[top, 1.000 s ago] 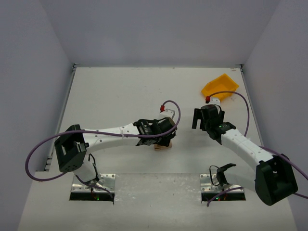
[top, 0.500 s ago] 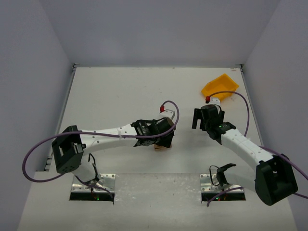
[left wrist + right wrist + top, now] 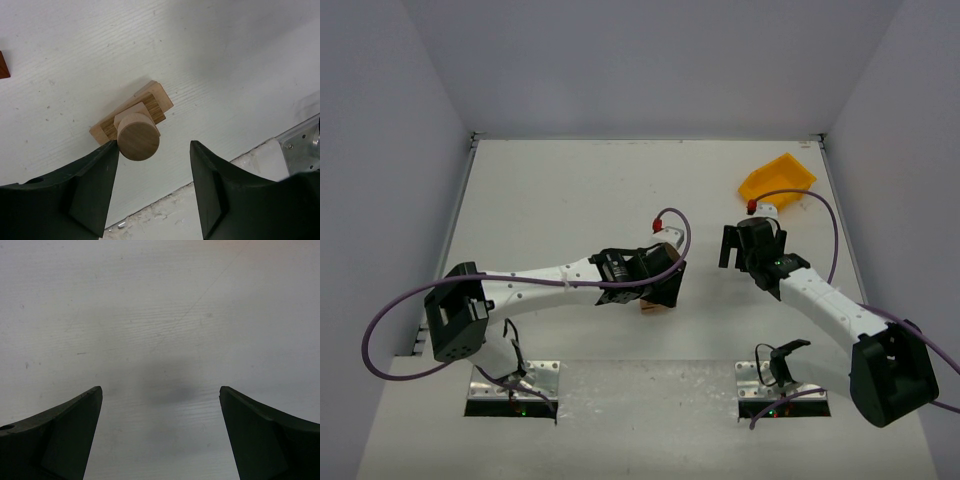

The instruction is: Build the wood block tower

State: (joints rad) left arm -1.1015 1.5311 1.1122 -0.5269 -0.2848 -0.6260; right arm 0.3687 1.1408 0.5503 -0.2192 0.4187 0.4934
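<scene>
Presently | pale wooden block tower (image 3: pixel 134 125) standing | reddish-brown wooden block (image 3: pixel 3 65) unstacked | left gripper (image 3: pixel 154 146) jaws parted | right gripper (image 3: pixel 160 389) jaws wide

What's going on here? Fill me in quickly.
The left gripper hangs open over the wood block tower, its fingers either side of the round block on top, not clamped on it. The right gripper hovers open above the table, holding nothing. A reddish-brown block lies off to the side, not yet stacked.
</scene>
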